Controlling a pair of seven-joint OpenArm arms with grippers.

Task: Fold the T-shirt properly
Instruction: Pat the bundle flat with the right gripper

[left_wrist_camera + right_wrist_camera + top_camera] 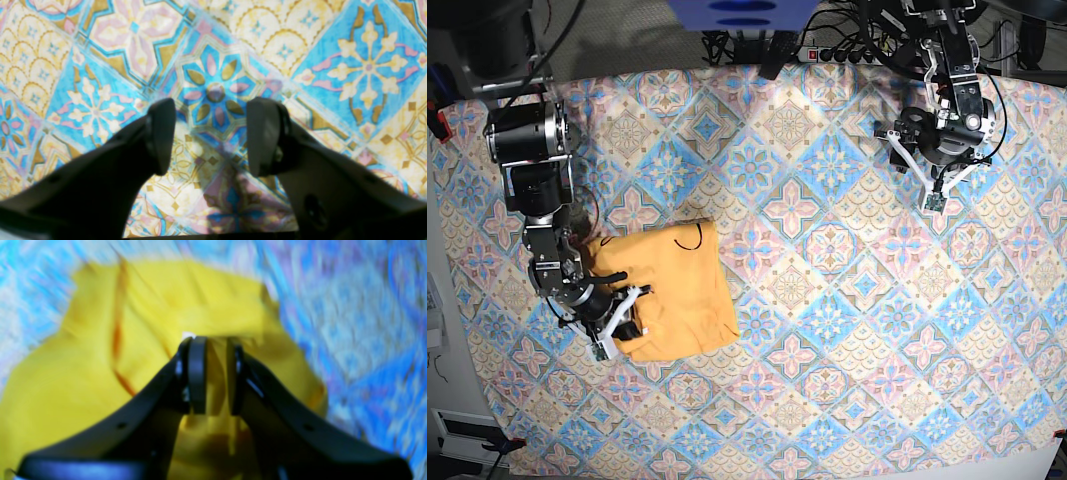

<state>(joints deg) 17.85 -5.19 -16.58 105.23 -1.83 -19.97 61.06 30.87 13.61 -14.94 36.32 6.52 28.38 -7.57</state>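
The yellow-orange T-shirt [677,290] lies bunched into a rough rectangle at the left of the table, dark collar trim showing near its top edge. My right gripper [635,308] is at the shirt's left edge. In the right wrist view the T-shirt [186,300] fills much of the frame, and my right gripper [215,373] has its fingers close together with a fold of yellow fabric pinched between them. My left gripper [937,150] is far off at the back right. In the left wrist view my left gripper [211,133] stands open above bare cloth with nothing between its fingers.
A blue, pink and yellow patterned tablecloth [827,300] covers the whole table. A power strip with cables [827,50] lies at the front left corner. The right arm's base [527,140] stands at the far left, just behind the shirt.
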